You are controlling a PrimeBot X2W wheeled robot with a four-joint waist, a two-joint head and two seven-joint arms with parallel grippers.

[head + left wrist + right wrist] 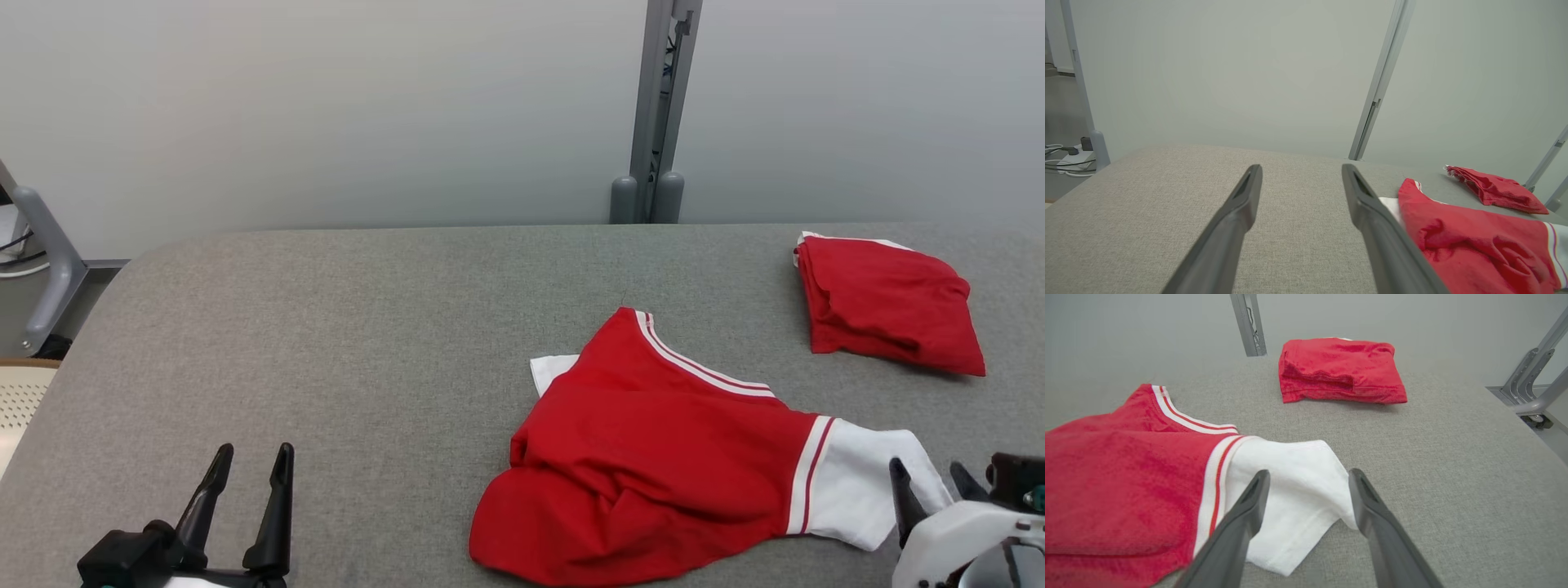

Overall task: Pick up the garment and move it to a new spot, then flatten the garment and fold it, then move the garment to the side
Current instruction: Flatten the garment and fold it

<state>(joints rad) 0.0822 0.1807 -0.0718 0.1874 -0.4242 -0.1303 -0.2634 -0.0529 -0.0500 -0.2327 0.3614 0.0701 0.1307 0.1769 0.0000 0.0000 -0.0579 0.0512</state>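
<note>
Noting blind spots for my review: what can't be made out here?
Loose garment: underside, head view, hidden by its own bunched folds.
Folded red garment: inner layers, head view, folded shut.
Right gripper: body, head view, cut by the corner.

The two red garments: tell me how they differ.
The near garment lies spread and rumpled; the far garment is a folded bundle. The near garment shows a white sleeve and striped trim; the far garment shows almost all red. Both are red, on the grey table.
</note>
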